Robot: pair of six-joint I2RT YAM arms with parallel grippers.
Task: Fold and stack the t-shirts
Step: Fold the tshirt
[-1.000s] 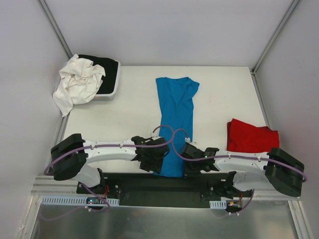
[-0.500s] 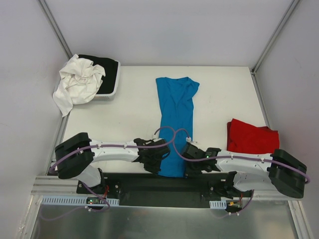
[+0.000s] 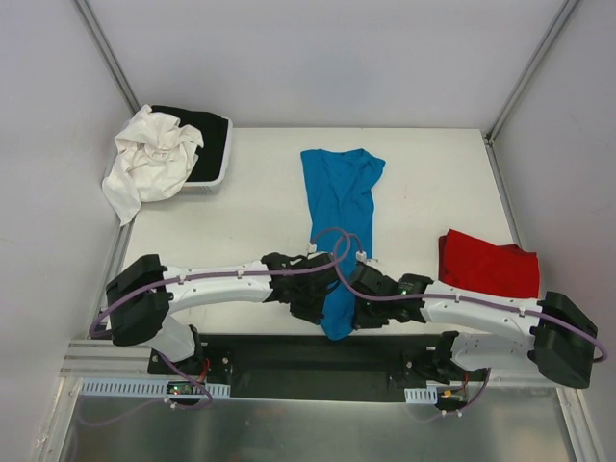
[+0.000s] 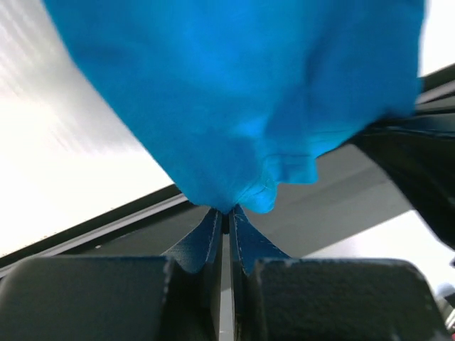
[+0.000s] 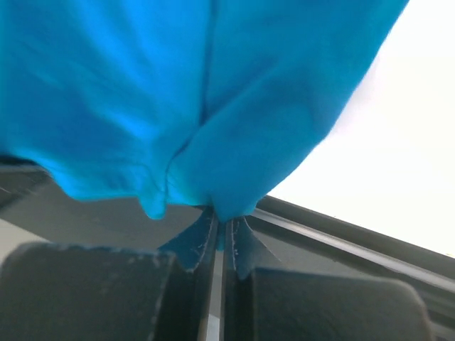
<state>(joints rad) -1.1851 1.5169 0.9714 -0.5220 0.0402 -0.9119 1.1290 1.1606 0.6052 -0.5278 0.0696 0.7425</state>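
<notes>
The turquoise-blue V-neck t-shirt (image 3: 339, 197) lies folded in a long strip down the middle of the table, collar at the far end. Its near hem is pinched from both sides and lifted off the table. My left gripper (image 3: 316, 300) is shut on the hem's left corner; blue cloth (image 4: 234, 106) bunches at its fingertips (image 4: 213, 226). My right gripper (image 3: 358, 306) is shut on the hem's right corner, with blue cloth (image 5: 199, 99) hanging from its fingertips (image 5: 238, 238). The red t-shirt (image 3: 487, 264) lies folded at the table's right edge, clear of both grippers.
A white tray (image 3: 223, 159) at the far left corner holds a black garment (image 3: 207, 135), with a crumpled white garment (image 3: 149, 159) draped over its left side. A black rail (image 3: 289, 351) runs along the table's near edge under the arms.
The left gripper has shut on the blue hem. Both grippers have moved away from the near edge and toward each other, raising the hem and narrowing the strip's near end.
</notes>
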